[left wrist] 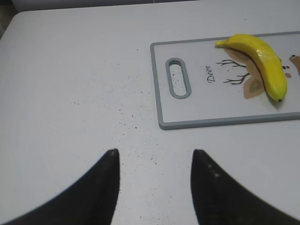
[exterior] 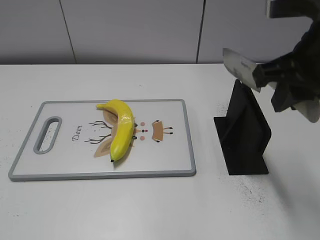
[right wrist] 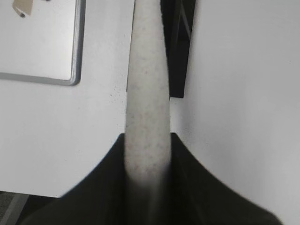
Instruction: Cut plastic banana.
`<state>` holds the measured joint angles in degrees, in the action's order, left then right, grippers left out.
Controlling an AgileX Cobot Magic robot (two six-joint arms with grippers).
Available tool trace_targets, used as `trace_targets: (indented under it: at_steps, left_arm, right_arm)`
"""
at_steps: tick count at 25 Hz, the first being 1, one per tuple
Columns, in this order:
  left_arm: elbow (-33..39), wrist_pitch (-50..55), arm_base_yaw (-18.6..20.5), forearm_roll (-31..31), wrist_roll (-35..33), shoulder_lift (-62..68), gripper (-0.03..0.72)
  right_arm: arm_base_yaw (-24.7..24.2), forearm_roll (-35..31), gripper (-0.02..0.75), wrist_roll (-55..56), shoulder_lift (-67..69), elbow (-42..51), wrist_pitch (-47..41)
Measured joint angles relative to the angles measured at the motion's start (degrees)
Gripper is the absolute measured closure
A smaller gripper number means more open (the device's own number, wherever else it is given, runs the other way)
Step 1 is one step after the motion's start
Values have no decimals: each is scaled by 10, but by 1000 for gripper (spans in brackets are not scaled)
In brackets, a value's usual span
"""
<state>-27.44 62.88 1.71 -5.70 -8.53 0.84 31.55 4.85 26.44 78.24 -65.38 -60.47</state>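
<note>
The plastic banana [exterior: 121, 129] is glossy yellow with dark tips and lies on the white, grey-rimmed cutting board [exterior: 60, 172], near its middle. It also shows in the left wrist view [left wrist: 262, 63] on the board [left wrist: 161, 110]. My right gripper [exterior: 272, 75] is shut on a knife with a pale speckled handle [right wrist: 147, 108] and a silvery blade [exterior: 240, 67], held in the air above the black knife stand [exterior: 245, 135], right of the board. My left gripper [left wrist: 154, 154] is open and empty over bare table, left of the board.
The black knife stand also shows in the right wrist view [right wrist: 180, 51], beside the board's corner [right wrist: 75, 70]. The white table [exterior: 150, 210] has dark specks around the stand. A grey wall runs along the back.
</note>
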Motion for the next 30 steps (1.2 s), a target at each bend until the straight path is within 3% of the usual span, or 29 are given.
trace_targets:
  at_steps: [9,19,25,30]
  left_arm:
    - [0,0,0,0,0,0,216]
    - [0,-1,0,-2,-2,0,214]
    - [-19,-17,0,-2,-10,33,86]
    - [-48,-36,0,-12,-43,96,95]
  right_arm:
    - [0,15,575,-10,-12,-77,-17]
    - [0,15,575,-175,-4,-106,21]
    - [0,-20,575,-280,30,-112,59]
    - [0,-62,575,-372,70,-112,60]
